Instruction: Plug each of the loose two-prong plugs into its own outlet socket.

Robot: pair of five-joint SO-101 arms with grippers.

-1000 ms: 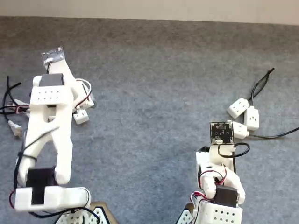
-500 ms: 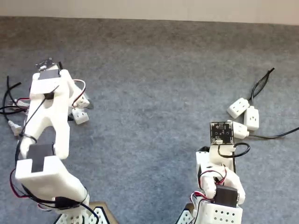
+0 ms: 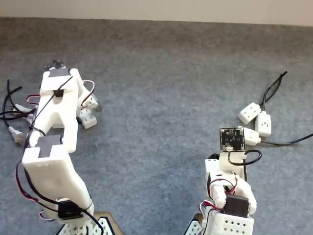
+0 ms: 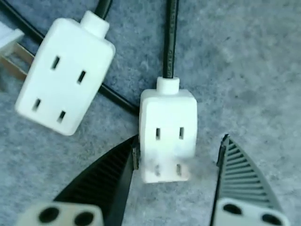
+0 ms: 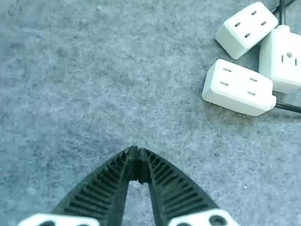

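The left arm has shifted over the left side, and the left gripper (image 4: 179, 141) stands open around a white outlet (image 4: 168, 117), one finger touching it. The right gripper (image 5: 138, 165) is closed, near three outlets (image 5: 239, 87) on the right.

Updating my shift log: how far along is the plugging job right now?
Nothing looks done: visible socket slots are empty. In hand: left gripper open around a socket block. Left: every plug, such as the loose plug; right gripper is shut, empty.

Left tool (image 4: 179, 141) spread wide, left arm (image 3: 56, 115) outstretched; right tool (image 5: 139, 157) pinched closed.
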